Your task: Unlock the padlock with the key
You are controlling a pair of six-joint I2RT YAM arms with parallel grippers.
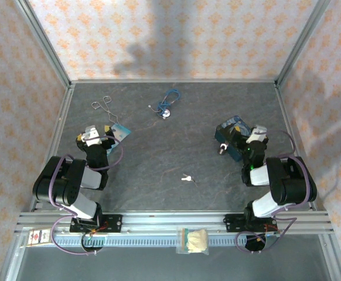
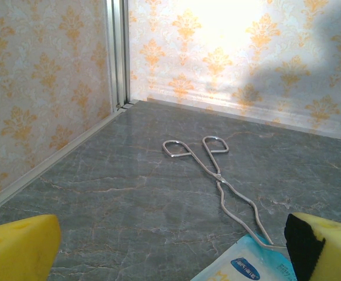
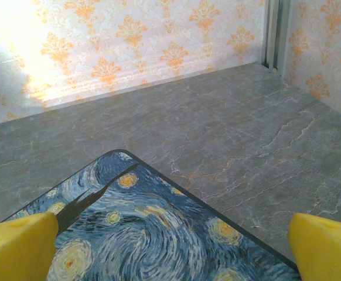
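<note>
Nothing of the job looked done: the key (image 1: 186,177) lay alone on the surface (image 1: 153,140), well apart from both hands, and the padlock (image 1: 222,150) sat against the blue box (image 1: 229,132). The left hand (image 1: 93,134) and right hand (image 1: 256,136) gaped, holding nothing. Fetching the key and unlocking were both left.

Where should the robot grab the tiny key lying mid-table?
Probably by its wider, rounded end, coming straight down from above. The key lies flat on the table with nothing close beside it, so there is room on either side, and holding that end leaves the thin shaft free for the padlock.
</note>
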